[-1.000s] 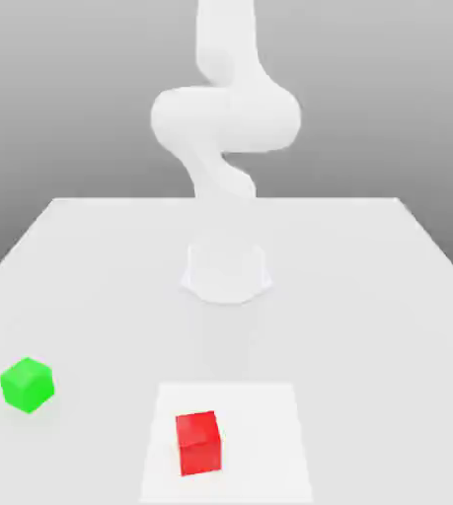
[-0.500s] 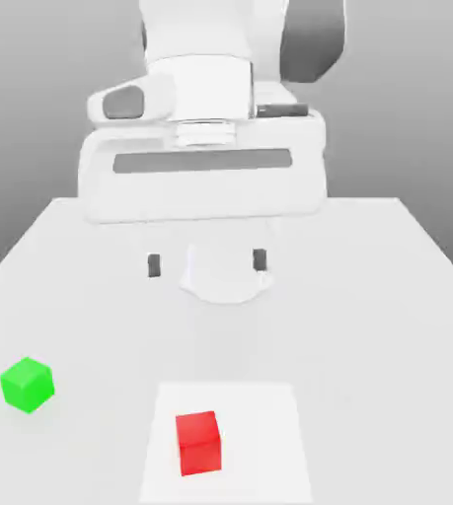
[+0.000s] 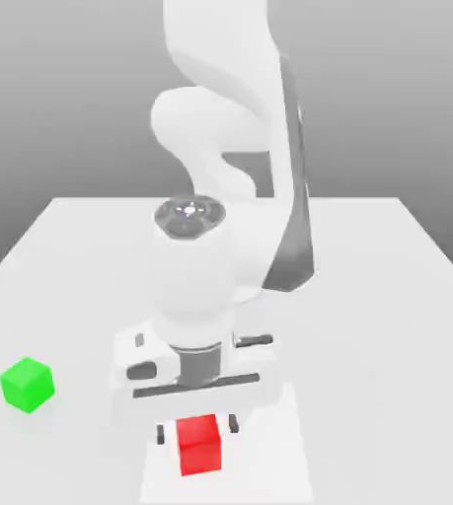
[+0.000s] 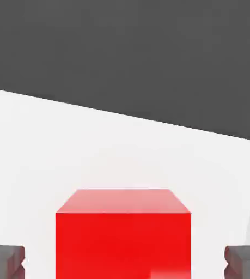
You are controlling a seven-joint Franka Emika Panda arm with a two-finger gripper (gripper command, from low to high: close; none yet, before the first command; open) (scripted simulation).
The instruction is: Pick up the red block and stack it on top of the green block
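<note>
So the red block (image 3: 198, 444) is sitting flat on the bench (image 3: 388, 296), close to the edge nearest the exterior camera and roughly midway along it, on a slightly lighter square patch (image 3: 269, 464). It's lying square to the end effector (image 3: 197, 429), which is hanging right over it, pointing straight down, with one finger on each side. In the hand view the block (image 4: 123, 234) is dead centre between the two fingers (image 4: 4, 260), and there's a visible strip of bench showing on both sides. So the jaws are standing a bit wider than the block and aren't gripping anything yet, as far as I can tell.

My guess is that's the whole point of the pose: it's straddling the cube face-on so the pads are meeting two flat parallel sides when they close, no twisting or squirting out.

The green block (image 3: 27, 384) is sitting well apart, over toward the bench edge on the exterior view's left and a little further back from the near edge. Nothing is lying between the two cubes, so the carry across is looking easy. The arm (image 3: 220, 99) is folding over from the far side of the bench, so it isn't shadowing the green one.

Stacking isn't started; this is looking like the grasp step.
</note>
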